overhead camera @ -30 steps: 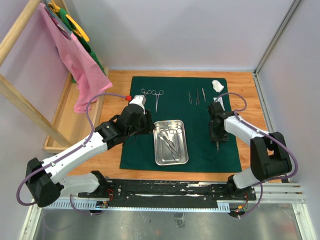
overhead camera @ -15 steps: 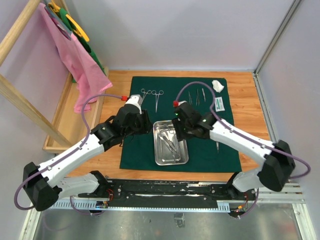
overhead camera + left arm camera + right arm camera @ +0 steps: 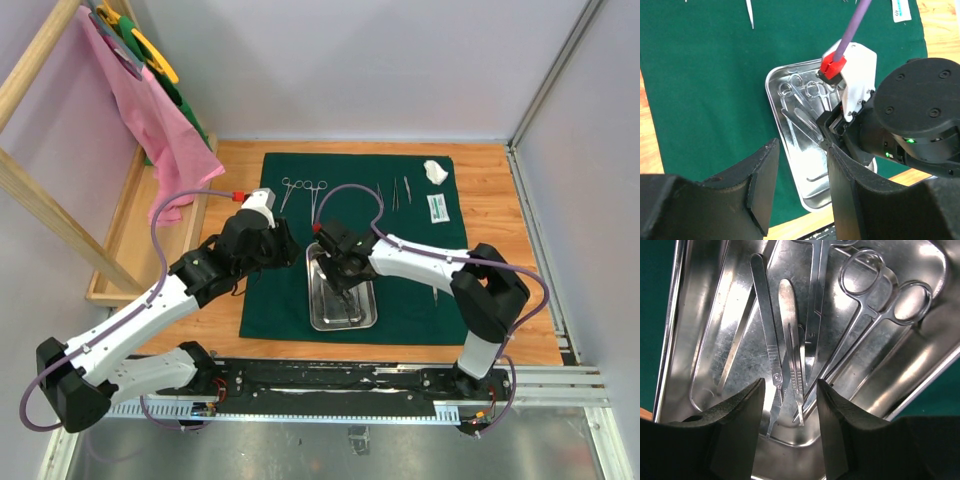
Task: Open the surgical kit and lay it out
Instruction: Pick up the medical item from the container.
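Currently right hand (image 3: 790, 390), fingers apart, is hovering over steel tray (image 3: 695, 355), thin handle (image 3: 767, 322) lying lengthwise between them.

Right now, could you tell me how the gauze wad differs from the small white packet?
The gauze wad is crumpled and irregular; the small white packet is flat and rectangular. The gauze wad is plain white; the packet carries green print. The gauze wad sits in the far right corner of the green cloth; the packet lies just nearer along that edge. Both are white and rest on the cloth.
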`<state>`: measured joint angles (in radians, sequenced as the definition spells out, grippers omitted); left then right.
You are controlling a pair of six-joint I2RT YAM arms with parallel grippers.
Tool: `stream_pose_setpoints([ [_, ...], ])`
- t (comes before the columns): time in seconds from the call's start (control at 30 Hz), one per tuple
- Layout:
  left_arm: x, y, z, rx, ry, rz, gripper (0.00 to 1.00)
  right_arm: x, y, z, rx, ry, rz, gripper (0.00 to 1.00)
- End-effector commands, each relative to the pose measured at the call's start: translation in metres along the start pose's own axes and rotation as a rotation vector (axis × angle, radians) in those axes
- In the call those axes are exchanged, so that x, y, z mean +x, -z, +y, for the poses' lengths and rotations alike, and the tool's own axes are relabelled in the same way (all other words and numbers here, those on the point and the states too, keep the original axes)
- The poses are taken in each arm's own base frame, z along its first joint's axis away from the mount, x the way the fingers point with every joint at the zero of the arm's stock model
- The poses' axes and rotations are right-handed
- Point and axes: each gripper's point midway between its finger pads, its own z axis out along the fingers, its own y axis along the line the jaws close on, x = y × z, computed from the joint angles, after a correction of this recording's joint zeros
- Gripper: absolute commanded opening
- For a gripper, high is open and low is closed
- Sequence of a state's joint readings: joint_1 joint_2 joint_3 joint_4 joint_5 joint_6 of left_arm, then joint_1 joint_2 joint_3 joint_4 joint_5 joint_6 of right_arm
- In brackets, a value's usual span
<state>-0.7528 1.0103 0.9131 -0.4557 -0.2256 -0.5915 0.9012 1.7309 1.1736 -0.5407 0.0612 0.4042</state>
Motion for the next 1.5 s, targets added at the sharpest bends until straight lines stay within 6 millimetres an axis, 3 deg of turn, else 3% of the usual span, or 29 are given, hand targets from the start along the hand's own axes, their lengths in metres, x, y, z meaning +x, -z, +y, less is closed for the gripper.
stream_pose_setpoints([
  [0.0,0.002,0.0,0.007,-0.02,0.007,0.0,0.48,-0.006,-0.01,0.011,-0.017,0.036,0.0,0.47],
  [0.3,0.001,0.001,0.01,-0.022,0.01,-0.004,0.48,0.019,-0.032,0.002,0.038,0.018,0.095,0.44],
  [0.57,0.0,0.003,0.01,-0.02,0.012,-0.007,0.48,0.033,-0.038,0.002,0.033,0.017,0.14,0.12],
  [0.77,-0.001,0.002,0.01,-0.02,0.011,-0.009,0.48,0.01,-0.018,0.008,0.01,0.029,0.063,0.02],
  [0.97,-0.005,0.005,0.01,-0.027,0.008,-0.019,0.48,-0.02,0.026,0.012,-0.022,0.018,-0.058,0.01],
  [1.13,-0.006,0.005,0.01,-0.025,0.008,-0.022,0.48,-0.032,0.05,0.011,-0.022,0.017,-0.087,0.01],
  [1.3,-0.005,0.004,0.01,-0.025,0.007,-0.018,0.48,-0.027,0.065,-0.013,0.027,-0.024,-0.09,0.01],
  [1.47,-0.005,0.005,0.011,-0.029,0.003,-0.018,0.48,0.006,0.076,-0.069,0.135,-0.137,-0.065,0.01],
])
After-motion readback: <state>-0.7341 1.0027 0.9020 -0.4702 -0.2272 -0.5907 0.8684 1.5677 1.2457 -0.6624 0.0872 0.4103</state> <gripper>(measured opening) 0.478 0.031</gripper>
